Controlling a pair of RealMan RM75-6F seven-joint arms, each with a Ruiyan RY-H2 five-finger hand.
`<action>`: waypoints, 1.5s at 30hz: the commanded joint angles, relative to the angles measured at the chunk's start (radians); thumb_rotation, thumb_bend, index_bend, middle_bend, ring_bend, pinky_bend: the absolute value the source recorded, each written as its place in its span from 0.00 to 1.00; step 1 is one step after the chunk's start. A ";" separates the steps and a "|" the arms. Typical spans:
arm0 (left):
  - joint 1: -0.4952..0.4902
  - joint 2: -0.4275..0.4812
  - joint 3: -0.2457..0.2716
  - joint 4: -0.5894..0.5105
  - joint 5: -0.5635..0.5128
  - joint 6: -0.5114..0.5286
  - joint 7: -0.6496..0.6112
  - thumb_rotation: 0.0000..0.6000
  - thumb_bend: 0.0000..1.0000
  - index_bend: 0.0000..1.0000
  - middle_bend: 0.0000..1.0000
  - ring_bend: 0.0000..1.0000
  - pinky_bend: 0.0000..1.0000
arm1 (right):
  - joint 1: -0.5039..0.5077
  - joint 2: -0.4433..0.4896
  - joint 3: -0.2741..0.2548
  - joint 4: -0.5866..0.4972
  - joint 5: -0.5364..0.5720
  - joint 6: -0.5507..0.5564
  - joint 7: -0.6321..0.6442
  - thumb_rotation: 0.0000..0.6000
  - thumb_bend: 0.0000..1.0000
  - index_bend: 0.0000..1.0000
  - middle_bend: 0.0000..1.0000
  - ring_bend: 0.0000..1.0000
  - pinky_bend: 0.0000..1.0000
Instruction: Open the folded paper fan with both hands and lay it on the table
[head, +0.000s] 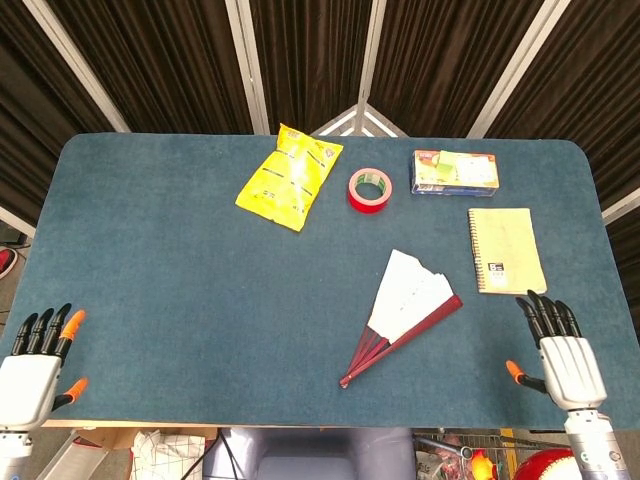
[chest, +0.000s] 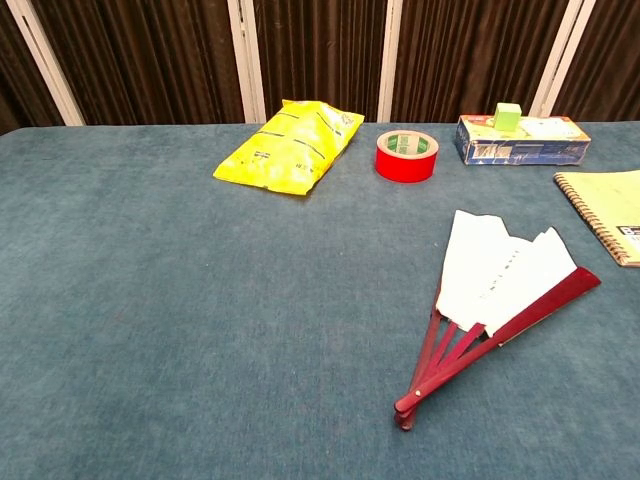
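Observation:
The paper fan (head: 405, 310) lies flat on the blue table (head: 180, 270), partly spread, with white paper leaves and dark red ribs meeting at a pivot toward the front. The chest view shows the same fan (chest: 497, 300) right of centre. My left hand (head: 30, 370) hovers at the table's front left corner, fingers apart and holding nothing. At the front right edge my right hand (head: 562, 358) is likewise spread and empty, well to the right of the fan. Neither hand appears in the chest view.
At the back lie a yellow snack bag (head: 289, 178), a red tape roll (head: 369, 190) and a blue box (head: 454, 172). A spiral notebook (head: 505, 250) sits at the right, just beyond my right hand.

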 joint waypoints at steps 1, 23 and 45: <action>0.000 0.013 -0.005 -0.011 -0.011 -0.003 -0.013 1.00 0.08 0.09 0.00 0.00 0.00 | 0.008 -0.002 -0.005 0.002 -0.010 -0.013 0.010 1.00 0.24 0.10 0.05 0.06 0.08; 0.028 0.059 -0.039 0.006 -0.003 0.098 -0.178 1.00 0.08 0.10 0.00 0.00 0.00 | 0.088 -0.262 -0.024 0.221 -0.143 -0.053 -0.030 1.00 0.24 0.28 0.05 0.10 0.11; 0.020 0.049 -0.046 -0.001 -0.029 0.069 -0.132 1.00 0.09 0.10 0.00 0.00 0.00 | 0.168 -0.508 0.008 0.531 -0.144 -0.070 0.029 1.00 0.24 0.36 0.05 0.10 0.12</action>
